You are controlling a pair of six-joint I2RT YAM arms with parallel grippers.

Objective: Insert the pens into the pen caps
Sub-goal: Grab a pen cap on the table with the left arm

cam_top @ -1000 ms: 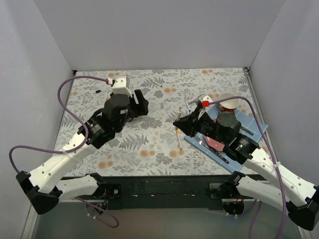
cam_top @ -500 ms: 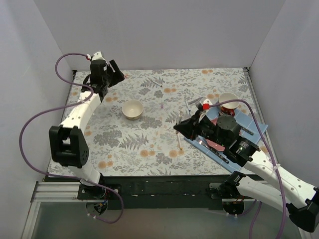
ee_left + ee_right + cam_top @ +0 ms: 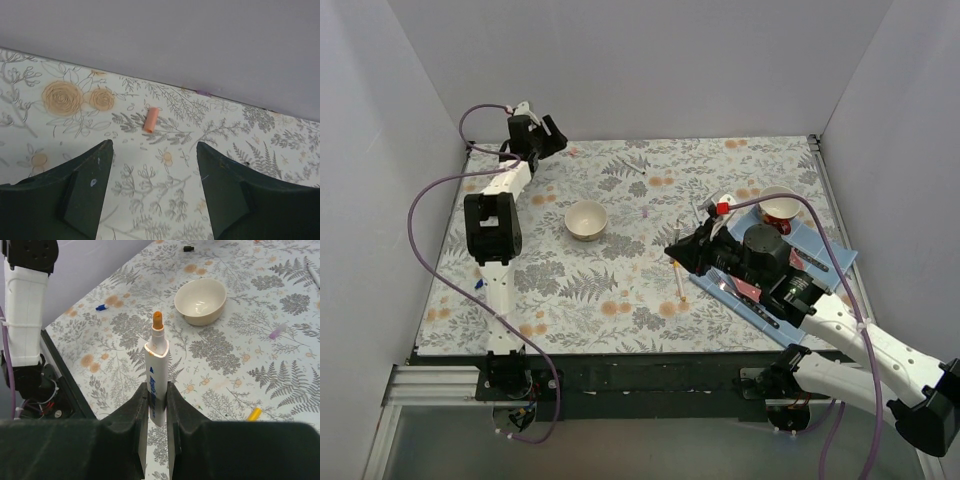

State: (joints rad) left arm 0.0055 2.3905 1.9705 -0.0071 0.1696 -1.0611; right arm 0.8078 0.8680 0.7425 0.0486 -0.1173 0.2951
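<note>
Floral cloth (image 3: 620, 290) under right hand (image 3: 156, 390) clamped on orange-tipped pen (image 3: 156, 365), tip upward; left hand (image 3: 154, 145) spread, empty

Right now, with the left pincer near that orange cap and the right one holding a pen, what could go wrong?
The orange cap lies ahead of the open left pincer, not between its fingers, and close to the back wall; reaching further might bump it.
The pen sticks far out of the right pincer, so pressing its bare orange tip into a cap might tilt it.
</note>
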